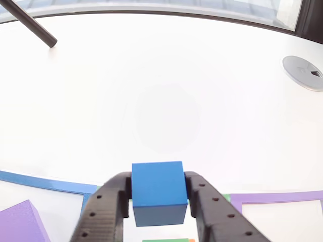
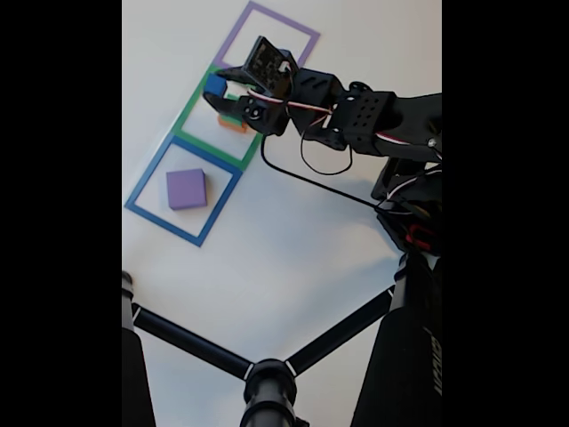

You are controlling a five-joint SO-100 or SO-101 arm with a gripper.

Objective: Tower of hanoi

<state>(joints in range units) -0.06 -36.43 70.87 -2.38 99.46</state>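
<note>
The black two-finger gripper [image 1: 158,201] held the small matte blue cube [image 1: 157,192], jaws pressed on its sides, raised above the green tape square [image 2: 191,111]. At nine o'clock in the fixed view, the flat purple block [image 2: 186,189] sat inside the blue tape square on the white worktop [image 2: 293,240], probably the tower's base.

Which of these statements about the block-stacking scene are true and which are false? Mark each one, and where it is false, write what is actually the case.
1. The gripper is closed on the blue cube. True.
2. The purple block lies inside the blue tape square in the fixed view. True.
3. The purple block is stacked on the orange block. False: the two lie apart, the orange one in the green tape square under the gripper.
4. The purple tape square holds the blue cube. False: the cube is in the gripper, over the green tape square.
</note>
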